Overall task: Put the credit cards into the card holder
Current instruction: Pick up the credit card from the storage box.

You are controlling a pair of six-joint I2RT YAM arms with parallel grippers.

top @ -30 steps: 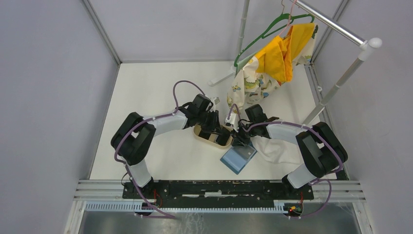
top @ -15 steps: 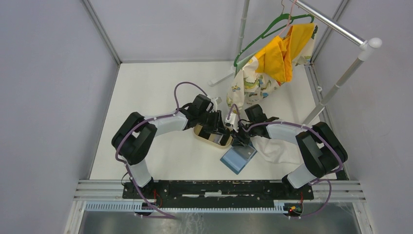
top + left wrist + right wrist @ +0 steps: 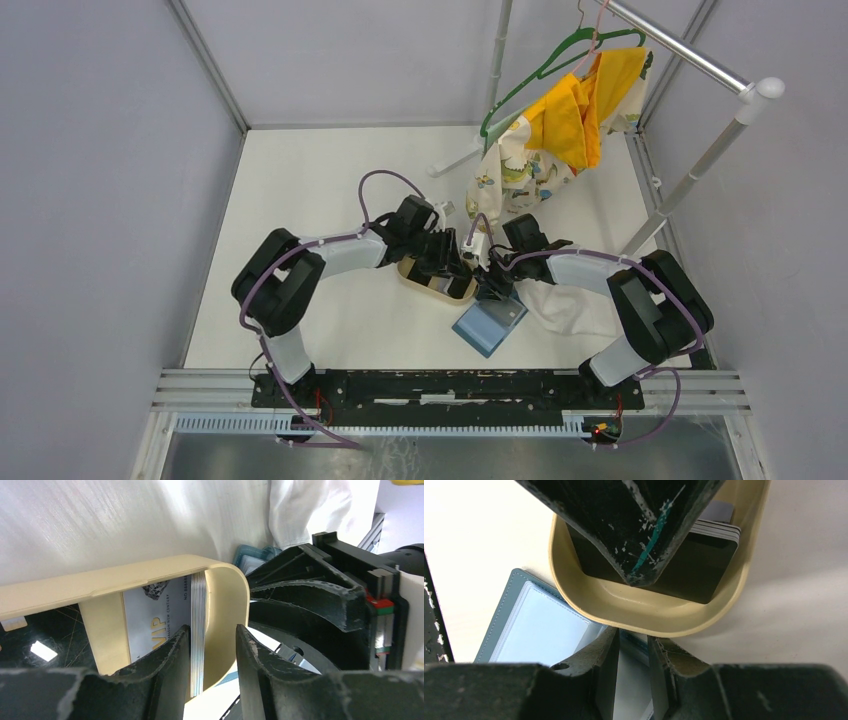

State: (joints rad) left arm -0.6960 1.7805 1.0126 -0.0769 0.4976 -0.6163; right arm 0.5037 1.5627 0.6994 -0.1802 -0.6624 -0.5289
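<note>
The credit cards lie in a tan oval tray (image 3: 422, 282). In the left wrist view a stack of cards (image 3: 199, 625) stands on edge against the tray's end wall (image 3: 222, 610), with a pale "VIP" card (image 3: 155, 615) at its front. My left gripper (image 3: 212, 630) is open, its jaws straddling the stack; it is over the tray in the top view (image 3: 449, 264). Black cards (image 3: 649, 575) show in the right wrist view. The blue card holder (image 3: 490, 324) lies open. My right gripper (image 3: 632, 639) is narrowly open just above its clear pockets (image 3: 541, 627).
A white cloth (image 3: 575, 305) lies right of the card holder under my right arm. A clothes rack (image 3: 690, 170) with a yellow garment (image 3: 580, 110) and a green hanger (image 3: 545, 65) stands at the back right. The two grippers are very close together.
My left gripper has shifted slightly to the right along the tray. My right arm and the card holder have not visibly moved.
</note>
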